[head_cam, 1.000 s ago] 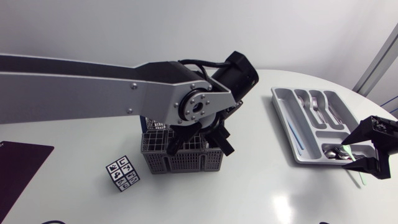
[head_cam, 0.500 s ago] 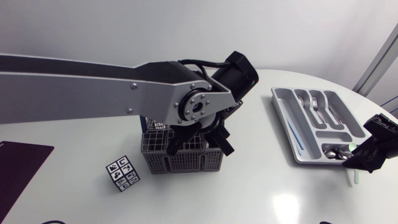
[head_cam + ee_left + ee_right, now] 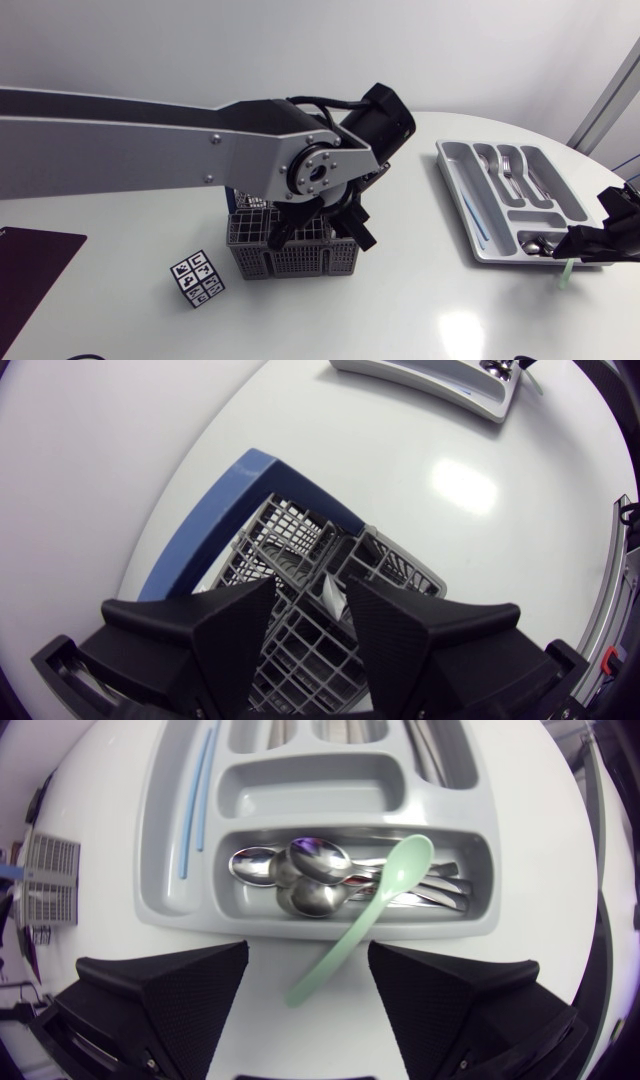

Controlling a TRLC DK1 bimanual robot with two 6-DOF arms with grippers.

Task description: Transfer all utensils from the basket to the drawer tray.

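On the white table (image 3: 420,300), a green spoon (image 3: 365,915) overhangs the tray (image 3: 158,830).

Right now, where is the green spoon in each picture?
Head view: the green spoon sticks out past the near right corner of the drawer tray.
Left wrist view: I cannot make it out; only the tray's end shows beyond the basket.
Right wrist view: the spoon lies ahead of the open right gripper, with its bowl over the tray's spoon compartment.
Shared landmark: the drawer tray.
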